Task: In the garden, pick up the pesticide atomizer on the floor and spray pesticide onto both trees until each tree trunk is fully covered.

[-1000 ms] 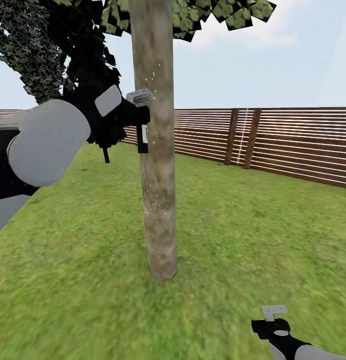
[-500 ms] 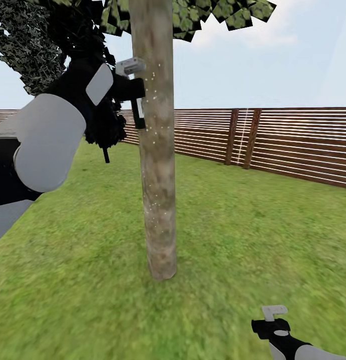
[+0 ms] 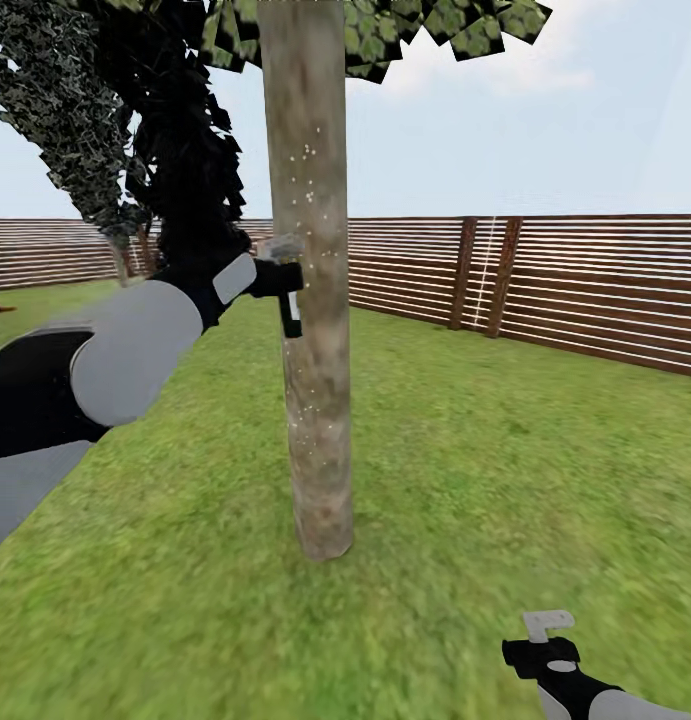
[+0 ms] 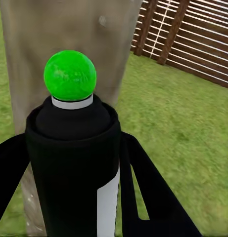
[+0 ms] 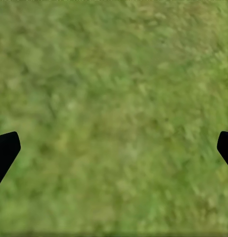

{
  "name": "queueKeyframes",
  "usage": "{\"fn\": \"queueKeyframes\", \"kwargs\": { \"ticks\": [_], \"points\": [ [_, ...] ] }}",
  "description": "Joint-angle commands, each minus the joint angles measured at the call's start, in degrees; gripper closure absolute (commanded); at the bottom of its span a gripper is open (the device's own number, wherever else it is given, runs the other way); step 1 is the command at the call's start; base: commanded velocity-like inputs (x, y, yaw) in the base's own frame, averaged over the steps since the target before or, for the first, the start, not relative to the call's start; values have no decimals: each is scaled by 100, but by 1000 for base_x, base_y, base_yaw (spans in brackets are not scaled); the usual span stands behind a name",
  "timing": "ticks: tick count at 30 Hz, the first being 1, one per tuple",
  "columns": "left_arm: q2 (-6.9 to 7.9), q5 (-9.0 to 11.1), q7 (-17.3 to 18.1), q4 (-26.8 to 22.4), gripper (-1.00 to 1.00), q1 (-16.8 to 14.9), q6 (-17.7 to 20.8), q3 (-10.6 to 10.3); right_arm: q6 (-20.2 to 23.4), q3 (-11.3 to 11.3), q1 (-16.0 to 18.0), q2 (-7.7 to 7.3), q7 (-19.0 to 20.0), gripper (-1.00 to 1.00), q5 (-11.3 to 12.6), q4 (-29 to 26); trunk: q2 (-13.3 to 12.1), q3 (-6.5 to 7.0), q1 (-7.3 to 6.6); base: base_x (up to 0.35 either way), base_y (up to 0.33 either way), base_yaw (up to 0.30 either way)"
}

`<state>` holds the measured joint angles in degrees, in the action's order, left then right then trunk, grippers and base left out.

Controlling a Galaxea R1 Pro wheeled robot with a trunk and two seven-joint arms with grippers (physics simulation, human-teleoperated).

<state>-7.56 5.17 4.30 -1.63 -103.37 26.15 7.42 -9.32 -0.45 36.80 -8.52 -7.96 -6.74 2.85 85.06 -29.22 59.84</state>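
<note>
Green lawn [image 3: 505, 470] spreads to a brown horizontal-slat wooden fence [image 3: 585, 285] under pale sky. The black cylindrical pesticide atomizer [image 4: 74, 168], long axis across the fingers, points its green ball nozzle [image 4: 69, 75] at the mottled grey-brown tree trunk [image 3: 310, 300] just ahead. The left gripper [image 3: 288, 295] clamps it; the right gripper [image 5: 114, 148] hangs spread wide over grass.
</note>
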Motion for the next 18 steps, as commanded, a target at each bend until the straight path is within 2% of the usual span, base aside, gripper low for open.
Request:
{"fn": "queueKeyframes", "kwargs": {
  "ticks": [1,3,9,16,18],
  "points": [
    [0,58,-11,-9,100,159,-131,32,-35,-8,11,0,-30,-100,-62,25,4,-5,-1,0,0,0],
    [0,55,-11,-5,100,647,-627,32,-35,-8,11,0,-30,-100,-64,27,4,-5,-1,0,0,0],
    [0,47,-8,-4,100,1210,-770,32,-35,-8,11,0,-30,-100,-64,28,4,-5,-1,0,0,0],
    [0,34,-8,-4,100,1709,-818,25,-35,-8,9,3,-30,-100,-64,29,4,-5,-1,0,0,0],
    [0,30,-8,-4,100,1959,-1055,24,-35,-8,5,5,-30,-100,-64,30,4,-5,-1,0,0,0]
  ]
}}
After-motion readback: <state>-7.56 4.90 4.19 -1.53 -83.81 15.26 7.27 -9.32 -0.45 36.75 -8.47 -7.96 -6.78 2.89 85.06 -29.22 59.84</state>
